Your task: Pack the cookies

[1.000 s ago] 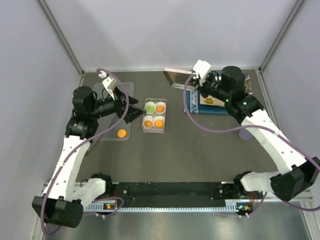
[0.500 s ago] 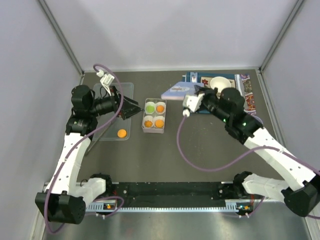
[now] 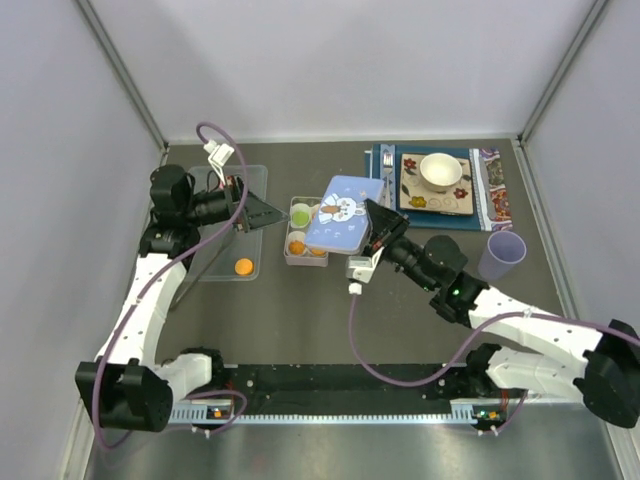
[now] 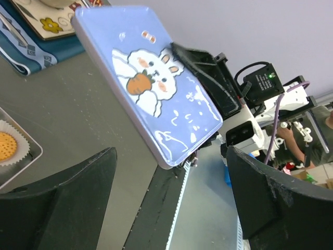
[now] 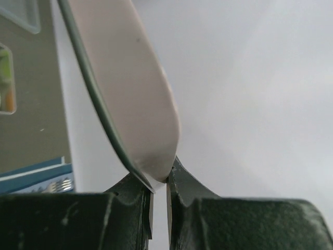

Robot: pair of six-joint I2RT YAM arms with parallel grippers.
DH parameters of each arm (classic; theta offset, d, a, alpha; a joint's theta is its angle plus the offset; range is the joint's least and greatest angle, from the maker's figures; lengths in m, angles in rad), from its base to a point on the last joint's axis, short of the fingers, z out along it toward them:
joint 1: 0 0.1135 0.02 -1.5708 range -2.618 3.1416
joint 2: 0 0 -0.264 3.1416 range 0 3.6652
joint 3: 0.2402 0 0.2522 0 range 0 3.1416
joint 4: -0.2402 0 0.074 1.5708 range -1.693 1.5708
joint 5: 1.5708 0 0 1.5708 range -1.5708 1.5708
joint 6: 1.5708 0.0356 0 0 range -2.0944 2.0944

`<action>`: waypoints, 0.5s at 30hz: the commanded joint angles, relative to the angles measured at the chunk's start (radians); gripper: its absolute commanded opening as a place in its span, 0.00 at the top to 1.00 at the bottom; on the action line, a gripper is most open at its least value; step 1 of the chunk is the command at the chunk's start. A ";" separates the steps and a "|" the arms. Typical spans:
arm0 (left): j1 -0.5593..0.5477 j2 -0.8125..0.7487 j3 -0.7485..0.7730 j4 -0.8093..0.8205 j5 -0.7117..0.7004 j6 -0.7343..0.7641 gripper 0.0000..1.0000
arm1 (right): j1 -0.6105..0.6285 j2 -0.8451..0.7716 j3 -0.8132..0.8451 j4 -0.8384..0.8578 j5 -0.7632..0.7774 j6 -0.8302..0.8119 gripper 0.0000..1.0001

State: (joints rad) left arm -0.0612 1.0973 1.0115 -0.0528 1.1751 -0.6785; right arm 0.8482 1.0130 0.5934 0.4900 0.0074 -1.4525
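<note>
The white four-cup box point(image 3: 292, 258) stands mid-table with a green cookie point(image 3: 300, 213) and an orange cookie point(image 3: 297, 245) showing in its left cups. My right gripper point(image 3: 373, 224) is shut on the right edge of a blue rabbit-print lid point(image 3: 345, 212), held tilted over the box's right half, whose cups are hidden. In the right wrist view the fingers point(image 5: 158, 182) pinch the lid's rim point(image 5: 130, 78). My left gripper point(image 3: 264, 212) is open and empty, left of the box. One orange cookie point(image 3: 244, 266) lies on the clear tray point(image 3: 215, 262). The left wrist view shows the lid point(image 4: 151, 88) between its open fingers point(image 4: 52, 187).
A plate with a white bowl point(image 3: 440, 170) sits on a blue placemat at the back right. A lilac cup point(image 3: 500, 255) stands at the right edge. Grey walls close the table on three sides.
My right arm swung the lid from the back right, leftward and down, to over the box. My left gripper kept its place and stays open.
</note>
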 commanded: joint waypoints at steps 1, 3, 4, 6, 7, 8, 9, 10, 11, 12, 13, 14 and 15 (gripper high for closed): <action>0.003 0.022 0.002 0.016 0.064 -0.023 0.09 | 0.035 0.064 0.002 0.373 0.028 -0.108 1.00; 0.003 0.039 0.002 0.004 0.066 -0.018 0.09 | 0.052 0.102 0.002 0.444 0.029 -0.129 1.00; 0.004 0.045 0.002 0.005 0.064 -0.015 0.09 | 0.055 0.114 0.002 0.481 0.025 -0.140 1.00; 0.003 0.062 0.006 0.002 0.061 -0.013 0.10 | 0.064 0.156 -0.007 0.534 0.022 -0.164 1.00; 0.004 0.070 0.009 0.004 0.061 -0.015 0.10 | 0.077 0.168 -0.007 0.567 0.020 -0.170 1.00; 0.003 0.073 0.015 0.002 0.064 -0.015 0.10 | 0.080 0.177 -0.006 0.576 0.025 -0.172 1.00; 0.003 0.078 0.018 0.005 0.066 -0.013 0.10 | 0.083 0.185 -0.003 0.581 0.025 -0.174 1.00; 0.003 0.082 0.021 0.004 0.069 -0.015 0.10 | 0.089 0.197 0.002 0.584 0.026 -0.174 1.00; 0.003 0.084 0.027 0.005 0.070 -0.016 0.10 | 0.091 0.205 0.005 0.593 0.026 -0.174 1.00; 0.003 0.084 0.030 0.005 0.075 -0.016 0.10 | 0.094 0.213 0.006 0.599 0.026 -0.175 1.00; 0.003 0.088 0.032 0.007 0.080 -0.019 0.10 | 0.095 0.228 0.009 0.602 0.025 -0.181 1.00; 0.003 0.090 0.032 0.013 0.086 -0.024 0.10 | 0.098 0.237 0.011 0.619 0.025 -0.183 1.00; 0.001 0.092 0.030 0.019 0.092 -0.027 0.10 | 0.100 0.245 0.014 0.624 0.025 -0.184 1.00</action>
State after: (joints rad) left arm -0.0612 1.1885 1.0115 -0.0738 1.2190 -0.6907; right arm 0.9283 1.2327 0.5884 0.9813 0.0265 -1.6154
